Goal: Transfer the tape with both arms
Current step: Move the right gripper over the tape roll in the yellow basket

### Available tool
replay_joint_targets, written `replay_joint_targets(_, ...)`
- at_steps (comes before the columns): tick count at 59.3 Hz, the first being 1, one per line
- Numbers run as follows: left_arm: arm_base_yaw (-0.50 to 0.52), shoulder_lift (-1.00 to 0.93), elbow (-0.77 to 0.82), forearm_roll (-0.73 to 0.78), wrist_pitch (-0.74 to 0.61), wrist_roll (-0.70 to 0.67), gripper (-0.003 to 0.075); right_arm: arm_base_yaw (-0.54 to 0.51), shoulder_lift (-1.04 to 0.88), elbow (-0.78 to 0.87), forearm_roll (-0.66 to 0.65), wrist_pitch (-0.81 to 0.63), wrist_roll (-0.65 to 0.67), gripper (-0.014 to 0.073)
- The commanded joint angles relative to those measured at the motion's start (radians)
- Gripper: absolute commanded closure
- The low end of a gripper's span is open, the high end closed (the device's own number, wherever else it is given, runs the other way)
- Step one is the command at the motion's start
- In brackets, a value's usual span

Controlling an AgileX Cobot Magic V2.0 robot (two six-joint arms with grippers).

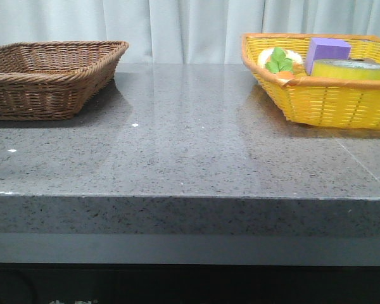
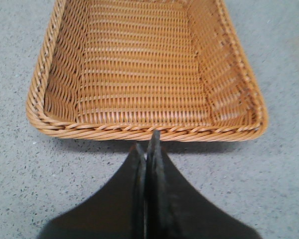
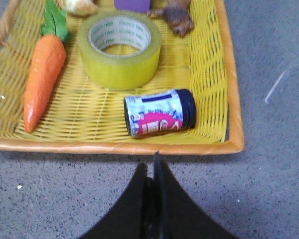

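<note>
So my right gripper (image 3: 153, 164) is closed and empty short of the yellow basket (image 3: 229, 89); I should open wide over the tape (image 3: 119, 50), lying flat at twelve o'clock beside the carrot (image 3: 42, 82) and can (image 3: 159, 113). My left gripper (image 2: 149, 144), closed too, faces the empty brown basket (image 2: 139, 130).

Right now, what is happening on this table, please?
Nothing is being handled yet. The tape lies flat in the yellow basket, beside a toy carrot and a small jar on its side. The right tool hangs shut just outside that basket's rim. The left tool is shut too, in front of the brown wicker basket, which holds nothing.
</note>
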Motion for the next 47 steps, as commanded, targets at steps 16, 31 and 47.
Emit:
replay_joint_targets(16, -0.002, 0.013, -0.034, 0.037, -0.109, 0.0, 0.0162, -0.005, 0.105, -0.034, -0.016, -0.049, -0.006, 0.0076)
replay_joint_targets(31, -0.011, 0.013, -0.038, 0.035, -0.13, 0.021, 0.0178, -0.005, 0.117, -0.048, -0.007, -0.042, -0.006, 0.0032)
replay_joint_targets(47, -0.234, 0.013, -0.083, 0.033, -0.137, 0.053, 0.0178, -0.005, 0.136, -0.18, -0.004, 0.034, -0.006, 0.0032)
